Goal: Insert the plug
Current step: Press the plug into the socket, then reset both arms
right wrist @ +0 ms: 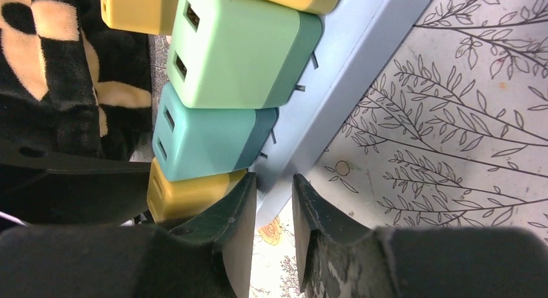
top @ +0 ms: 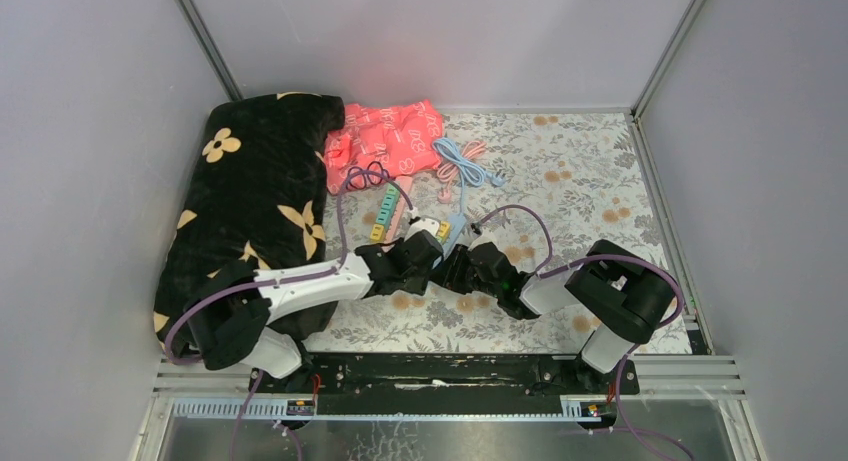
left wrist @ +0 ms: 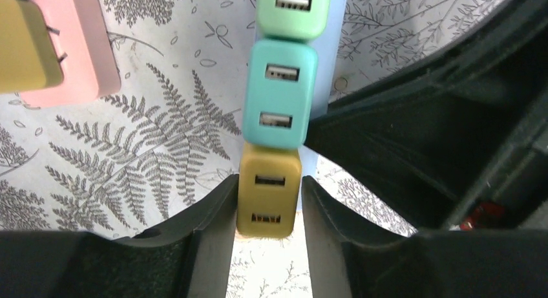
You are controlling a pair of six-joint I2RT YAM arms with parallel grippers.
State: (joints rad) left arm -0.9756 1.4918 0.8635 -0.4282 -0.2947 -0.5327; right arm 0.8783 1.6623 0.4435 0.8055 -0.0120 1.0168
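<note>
Within left gripper (left wrist: pixel 269 185), yellow plug (left wrist: pixel 268 198) on strip (right wrist: pixel 352 78)

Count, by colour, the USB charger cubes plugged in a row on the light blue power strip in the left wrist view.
Mint-green plastic USB charger cube: 1
Teal plastic USB charger cube: 1
Mustard-yellow plastic USB charger cube: 1
Total: 3, all on the light blue plastic power strip.
</note>
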